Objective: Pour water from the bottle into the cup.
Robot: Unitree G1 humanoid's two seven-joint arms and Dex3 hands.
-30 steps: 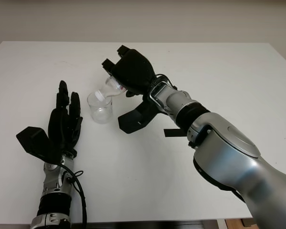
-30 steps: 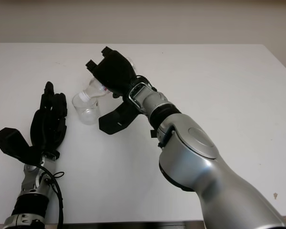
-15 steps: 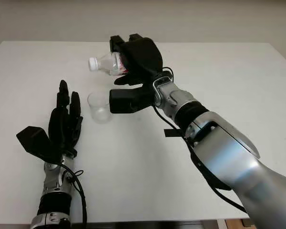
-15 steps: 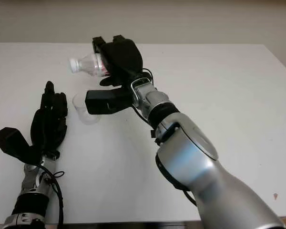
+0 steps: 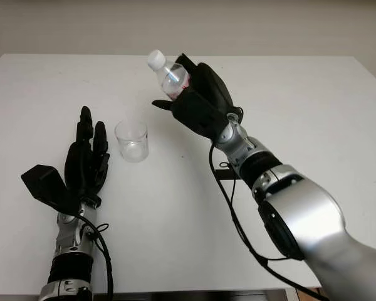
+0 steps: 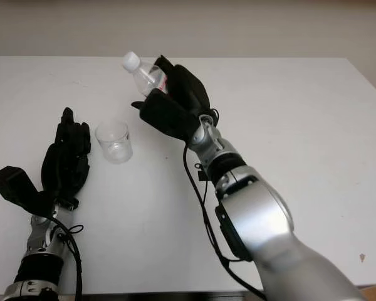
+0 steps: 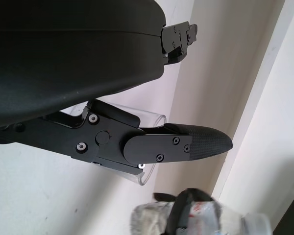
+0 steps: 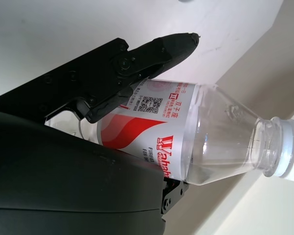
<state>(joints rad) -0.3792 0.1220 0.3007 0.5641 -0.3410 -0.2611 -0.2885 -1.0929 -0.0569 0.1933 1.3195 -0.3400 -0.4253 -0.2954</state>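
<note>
Bottle [image 5: 169, 74] was clamped in right hand [image 5: 197, 103], raised over bench [image 5: 313, 113], neck up, cap on, right of cup [image 5: 132, 140]. Thin clear plastic likely light, slippery, crushable; hold belonged at labelled midsection. Left hand [image 5: 84, 164] open beside cup. Right wrist view showed label print and little water inside; head views didn't.

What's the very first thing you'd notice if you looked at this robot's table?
The big black right hand grabs your eye: it is raised above the middle of the white table, gripping a clear plastic bottle with a white cap that points up and away. Just to its left, a small clear cup stands upright on the table, and the open left hand waits beside the cup.
</note>
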